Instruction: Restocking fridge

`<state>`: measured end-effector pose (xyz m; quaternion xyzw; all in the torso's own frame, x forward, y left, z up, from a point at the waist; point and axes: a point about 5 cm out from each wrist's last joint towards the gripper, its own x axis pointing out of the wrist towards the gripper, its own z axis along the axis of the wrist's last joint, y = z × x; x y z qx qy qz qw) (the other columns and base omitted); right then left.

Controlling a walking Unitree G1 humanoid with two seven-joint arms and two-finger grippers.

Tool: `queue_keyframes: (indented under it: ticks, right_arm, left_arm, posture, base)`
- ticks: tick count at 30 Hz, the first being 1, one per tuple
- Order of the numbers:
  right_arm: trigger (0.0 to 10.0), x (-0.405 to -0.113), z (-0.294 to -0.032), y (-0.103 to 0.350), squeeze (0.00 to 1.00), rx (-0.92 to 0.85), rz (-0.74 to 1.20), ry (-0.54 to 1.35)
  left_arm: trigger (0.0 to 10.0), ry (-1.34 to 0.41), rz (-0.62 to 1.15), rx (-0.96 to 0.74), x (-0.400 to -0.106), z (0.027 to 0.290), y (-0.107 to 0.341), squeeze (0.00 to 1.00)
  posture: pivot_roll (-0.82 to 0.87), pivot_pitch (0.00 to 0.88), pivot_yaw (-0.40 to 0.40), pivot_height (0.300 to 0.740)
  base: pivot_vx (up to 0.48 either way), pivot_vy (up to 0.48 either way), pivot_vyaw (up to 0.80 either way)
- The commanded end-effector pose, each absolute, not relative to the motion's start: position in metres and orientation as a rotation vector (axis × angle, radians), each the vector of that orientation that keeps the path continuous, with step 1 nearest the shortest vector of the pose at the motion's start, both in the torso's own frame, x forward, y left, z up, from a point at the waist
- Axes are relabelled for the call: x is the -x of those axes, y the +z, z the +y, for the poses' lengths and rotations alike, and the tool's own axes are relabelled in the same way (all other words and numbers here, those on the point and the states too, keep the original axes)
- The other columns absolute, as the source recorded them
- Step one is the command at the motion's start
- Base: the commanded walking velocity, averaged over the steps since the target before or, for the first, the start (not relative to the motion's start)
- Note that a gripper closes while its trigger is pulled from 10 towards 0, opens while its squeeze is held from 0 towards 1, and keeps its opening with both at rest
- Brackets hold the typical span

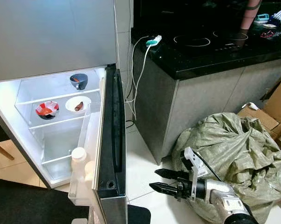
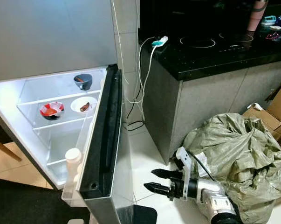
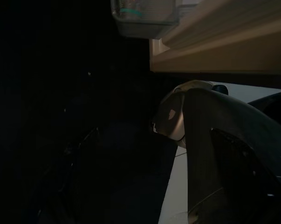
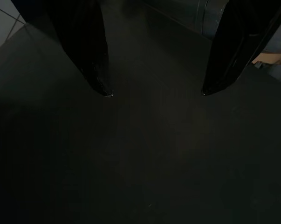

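The fridge (image 1: 47,37) stands open, and its door (image 1: 113,135) swings toward me edge-on. On the lit shelves sit a dark bowl (image 1: 78,80), a red-and-white bowl (image 1: 47,109) and a white bowl (image 1: 78,104) holding something brown. A white-capped bottle (image 1: 78,156) stands in the door bin. My right gripper (image 1: 159,180) hovers low over the tiled floor just right of the door, pointing at it, open and empty. In the right wrist view its black fingers (image 4: 96,60) are spread over a dark surface. The left wrist view is very dark, and that arm is moving.
A grey counter (image 1: 201,93) with a black cooktop stands to the right, with a white charger cable (image 1: 140,70) hanging off its corner. A large green sack (image 1: 233,154) and cardboard boxes (image 1: 259,116) crowd the floor at the right. A pink tumbler stands on the counter. A black mat (image 1: 23,205) lies below the fridge.
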<state>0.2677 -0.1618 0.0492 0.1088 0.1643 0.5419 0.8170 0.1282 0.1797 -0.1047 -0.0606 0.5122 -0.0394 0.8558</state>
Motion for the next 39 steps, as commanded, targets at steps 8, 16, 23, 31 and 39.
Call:
queue_keyframes:
  ticks: [8,16,23,31,39]
  right_arm:
    - [10.0,-0.2654,-0.1551,0.0489,0.00,-0.211,0.359,1.177]
    - [10.0,-0.2641,-0.1528,0.0484,0.00,-0.209,0.362,1.183]
    - [10.0,-0.2669,-0.1546,0.0489,0.00,-0.195,0.366,1.153]
    - [10.0,-0.2674,-0.1537,0.0518,0.00,-0.180,0.355,1.165]
    - [10.0,-0.2650,-0.1527,0.0541,0.00,-0.197,0.343,1.195]
  left_arm:
    - [10.0,-0.095,1.103,0.127,-0.1219,0.1765,-0.1072,0.00]
    - [10.0,-0.095,1.109,0.126,-0.1197,0.1762,-0.1079,0.00]
    - [10.0,-0.097,1.109,0.125,-0.1201,0.1757,-0.1079,0.00]
    - [10.0,-0.096,1.111,0.123,-0.1196,0.1760,-0.1080,0.00]
    - [10.0,-0.099,1.112,0.125,-0.1191,0.1752,-0.1082,0.00]
  posture:
    - [-0.06,0.023,-0.013,0.740]
    - [-0.06,0.022,-0.013,0.740]
    - [-0.06,0.023,-0.012,0.740]
    - [-0.06,0.023,-0.011,0.740]
    - [-0.06,0.024,-0.011,0.740]
  base:
    - [0.000,0.000,0.79]
    - [0.000,0.000,0.64]
    - [0.000,0.000,0.00]
    - [0.000,0.000,0.00]
    - [0.000,0.000,0.58]
